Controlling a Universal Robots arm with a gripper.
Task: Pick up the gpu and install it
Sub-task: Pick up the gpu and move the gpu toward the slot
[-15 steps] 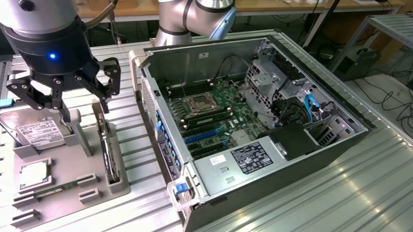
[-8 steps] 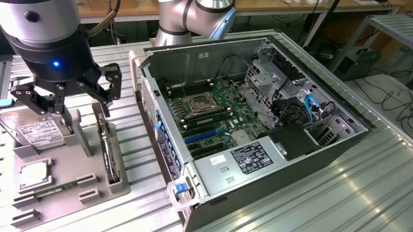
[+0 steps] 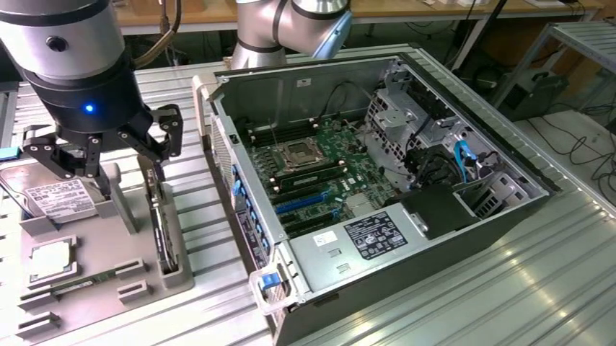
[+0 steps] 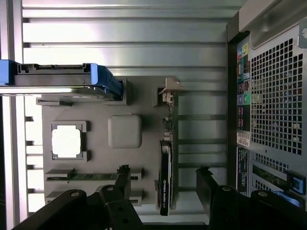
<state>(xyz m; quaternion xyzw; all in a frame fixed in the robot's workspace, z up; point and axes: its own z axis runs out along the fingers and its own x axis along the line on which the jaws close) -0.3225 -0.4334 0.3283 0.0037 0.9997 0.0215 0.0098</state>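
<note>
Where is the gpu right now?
On the exterior view's left, the gpu stands on edge in the gray tray, beside the computer case, below the gripper.

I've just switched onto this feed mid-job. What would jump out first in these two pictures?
The open dark-grey metal computer case, lying on its side, dominates the exterior view's right, with its green motherboard exposed. On that view's left, the black gripper hangs open above the thin dark gpu card, which stands edge-on in the grey parts tray.
</note>
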